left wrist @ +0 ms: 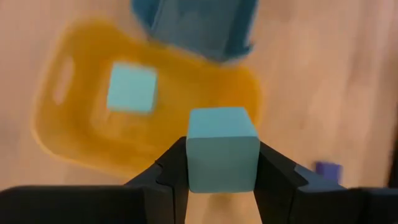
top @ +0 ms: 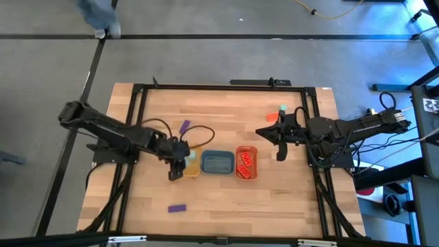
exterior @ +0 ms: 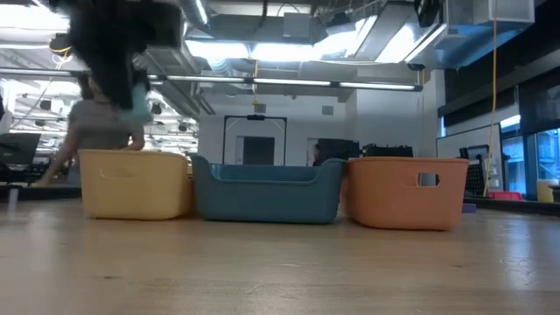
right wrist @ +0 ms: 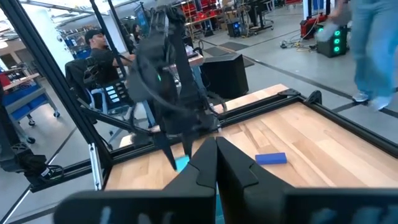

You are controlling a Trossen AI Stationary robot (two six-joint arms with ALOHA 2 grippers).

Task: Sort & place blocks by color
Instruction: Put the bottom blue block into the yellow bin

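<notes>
High view: left tool (top: 178,165) reaches over the yellow tray (top: 193,165), clamped on a mint cube (top: 190,156), likely to drop it there. Right tool (top: 280,134) waits mid-bench, fingers together.

Left wrist view: cube (left wrist: 222,156) pinched between both fingers above the tray (left wrist: 81,149); another mint cube (left wrist: 131,88) lies inside.

Mint cube (left wrist: 222,149) held in jaws above yellow tray; 2nd mint cube (left wrist: 131,88) inside it.
</notes>
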